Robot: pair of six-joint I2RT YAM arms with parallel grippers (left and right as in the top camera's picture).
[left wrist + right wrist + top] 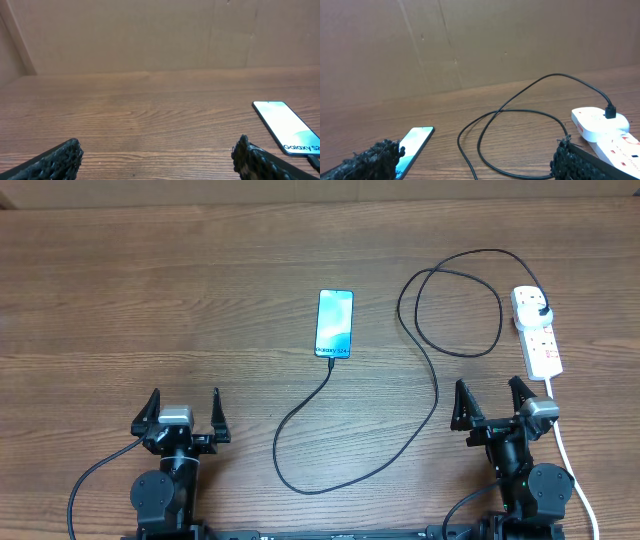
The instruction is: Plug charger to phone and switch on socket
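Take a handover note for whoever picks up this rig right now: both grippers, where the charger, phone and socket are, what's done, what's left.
Left gripper: open, empty, low and left of the phone.
Right gripper: open, empty, just in front of the socket.
Phone: lying flat, screen lit.
Charger: plug sits in the socket's far end. The cable loops round to the phone's near end.
Done: the cable looks connected at both ends.
Left: confirm the phone-end tip is seated, then press the socket switch. The pictures do not show whether it is on.
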